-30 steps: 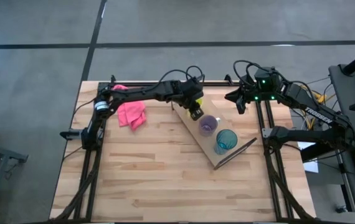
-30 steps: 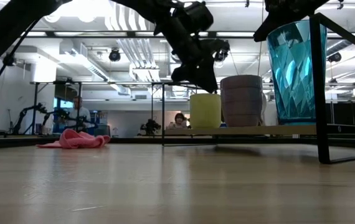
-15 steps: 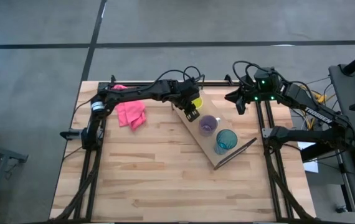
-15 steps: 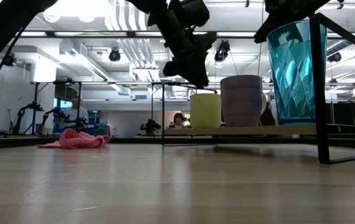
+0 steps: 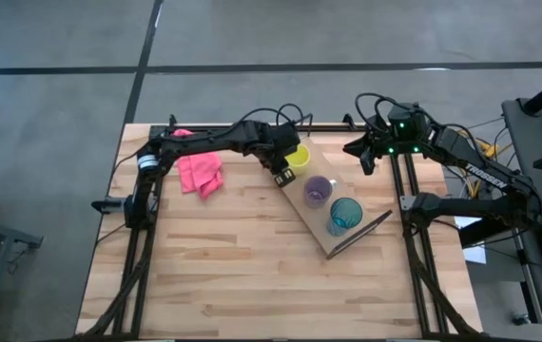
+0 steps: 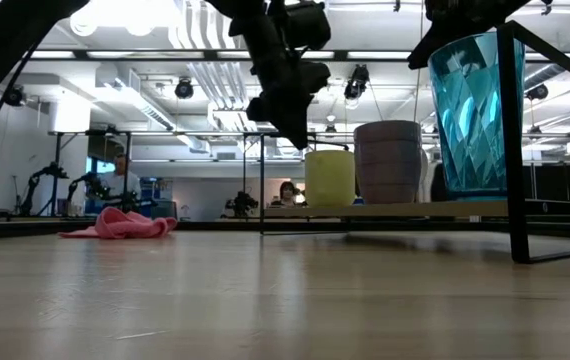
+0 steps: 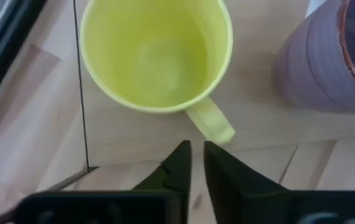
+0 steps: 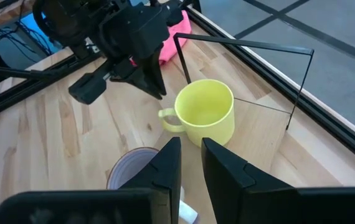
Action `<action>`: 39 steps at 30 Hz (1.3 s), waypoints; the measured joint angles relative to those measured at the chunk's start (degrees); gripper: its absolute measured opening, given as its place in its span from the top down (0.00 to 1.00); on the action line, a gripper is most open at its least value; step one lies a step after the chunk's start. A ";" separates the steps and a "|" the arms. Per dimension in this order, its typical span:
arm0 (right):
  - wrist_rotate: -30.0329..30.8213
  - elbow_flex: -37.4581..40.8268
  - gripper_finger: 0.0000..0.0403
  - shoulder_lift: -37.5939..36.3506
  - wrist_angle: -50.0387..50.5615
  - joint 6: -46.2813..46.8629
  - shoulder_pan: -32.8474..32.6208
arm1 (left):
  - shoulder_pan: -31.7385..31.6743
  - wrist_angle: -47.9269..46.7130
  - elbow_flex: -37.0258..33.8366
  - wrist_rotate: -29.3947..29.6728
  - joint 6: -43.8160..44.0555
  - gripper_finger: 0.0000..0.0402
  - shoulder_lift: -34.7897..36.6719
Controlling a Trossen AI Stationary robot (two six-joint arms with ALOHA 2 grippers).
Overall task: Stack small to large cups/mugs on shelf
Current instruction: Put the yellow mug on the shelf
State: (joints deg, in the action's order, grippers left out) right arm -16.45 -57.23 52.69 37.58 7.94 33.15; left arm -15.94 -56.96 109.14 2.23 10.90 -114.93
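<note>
Three cups stand upright on their bases in a row on the shelf [image 5: 311,222], a light wooden board with a black wire frame. They are the yellow mug [image 5: 297,157] [image 7: 156,56] at the far end, the purple mug [image 5: 318,191] in the middle, and the teal cup [image 5: 344,215] at the near end. My left gripper [image 5: 280,175] [image 7: 197,155] hovers shut just off the board's far-left edge, beside the yellow mug's handle [image 7: 210,121], touching nothing. My right gripper [image 5: 360,154] [image 8: 191,155] waits shut at the far right, looking at the yellow mug [image 8: 205,112].
A pink cloth [image 5: 200,174] lies crumpled on the slatted table, left of the shelf near the left arm. The shelf's thin wire frame [image 8: 246,43] rises around the mugs. Bare tabletop spreads across the near half. People show in the room beyond the table in the low view.
My left gripper has drawn back from above the yellow mug toward the table's left edge. The mug, which it hid from above before, now mostly shows. The three cups and the right arm have stayed put.
</note>
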 joint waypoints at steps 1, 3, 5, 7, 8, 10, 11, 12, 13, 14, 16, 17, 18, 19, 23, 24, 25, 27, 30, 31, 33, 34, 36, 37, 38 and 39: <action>0.00 0.00 0.85 0.00 0.00 0.00 0.00 | -0.06 0.12 0.00 0.09 -0.30 0.96 0.00; 0.00 0.00 0.85 0.00 0.00 0.02 0.00 | -0.13 0.08 0.00 0.09 -0.27 0.99 -0.14; 0.00 0.00 0.85 0.00 0.00 0.27 0.00 | -0.13 -0.02 0.00 0.09 -0.27 0.99 -0.55; 0.00 0.00 0.85 0.00 0.00 0.46 0.00 | -0.13 -0.19 -0.04 0.06 -0.27 0.99 -0.99; 0.00 0.00 0.85 0.00 0.00 0.44 0.00 | -0.13 -0.16 -0.04 -0.08 -0.15 1.00 -1.14; 0.00 0.02 0.85 0.02 0.00 0.44 0.00 | -0.13 -0.09 -0.04 -0.17 0.65 1.00 -1.57; 0.00 0.02 0.85 0.00 0.00 0.44 0.00 | -0.13 -0.07 -0.04 -0.21 0.70 1.00 -1.87; 0.00 0.02 0.85 0.00 0.00 0.44 -0.01 | -0.13 -0.12 -0.04 -0.21 0.72 1.00 -2.19; 0.00 0.02 0.85 0.00 0.00 0.44 -0.01 | -0.13 -0.08 -0.04 -0.25 0.72 1.00 -2.64; 0.00 0.04 0.85 0.01 0.00 0.44 -0.01 | -0.13 -0.11 -0.04 -0.16 0.77 1.00 -2.99; 0.00 0.04 0.85 0.00 0.00 0.44 -0.02 | -0.13 0.00 -0.04 -0.17 0.80 1.00 -3.15; 0.00 0.04 0.85 0.00 0.00 0.44 -0.01 | -0.13 0.03 -0.04 -0.23 0.80 1.00 -3.15; 0.00 0.04 0.85 0.02 0.00 0.44 0.00 | -0.13 0.06 -0.04 -0.20 0.80 1.00 -3.22; 0.00 0.04 0.85 0.00 0.00 0.44 0.00 | -0.13 0.24 -0.04 -0.13 0.78 1.00 -3.28; 0.00 0.04 0.85 0.00 0.00 0.42 -0.02 | -0.17 2.01 -0.03 -0.78 0.79 1.00 -3.28; 0.00 0.04 0.85 0.00 0.00 0.44 -0.02 | -0.19 2.18 0.00 -1.26 0.77 1.00 -3.28; 0.00 0.04 0.85 0.00 0.00 0.42 0.00 | -0.20 2.49 0.03 -1.64 0.77 1.00 -3.28; 0.00 0.04 0.85 0.00 0.00 0.42 0.00 | -0.17 3.13 0.09 -2.20 0.69 1.00 -3.28; 0.00 0.04 0.85 0.00 0.00 0.38 0.00 | -0.19 3.50 0.08 -3.13 0.76 1.00 -3.28; 0.00 0.04 0.85 0.00 0.00 0.17 0.00 | -0.21 3.94 0.09 -3.58 0.95 1.00 -3.28; 0.00 0.04 0.85 0.00 0.00 0.11 0.00 | -0.20 4.99 0.15 -4.03 1.08 1.00 -3.28; 0.00 0.04 0.85 0.00 0.00 0.11 0.00 | -0.20 5.26 0.48 -4.33 1.04 1.00 -3.32; 0.00 0.04 0.85 0.00 0.00 0.05 0.00 | -0.20 6.18 1.10 -5.00 0.98 1.00 -3.34; 0.00 0.04 0.85 0.00 0.00 0.02 0.00 | -0.15 6.83 1.20 -5.26 0.96 1.00 -3.34; 0.00 0.04 0.85 0.00 0.00 0.01 0.00 | -0.11 7.41 1.22 -5.54 0.94 1.00 -3.34; 0.00 0.04 0.85 0.00 0.00 0.00 0.00 | -0.11 7.90 1.34 -6.23 0.91 1.00 -3.36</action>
State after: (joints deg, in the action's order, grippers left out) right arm -16.45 -57.19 52.69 37.58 7.94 33.15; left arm -16.05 -49.06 110.48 -4.00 11.81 -118.30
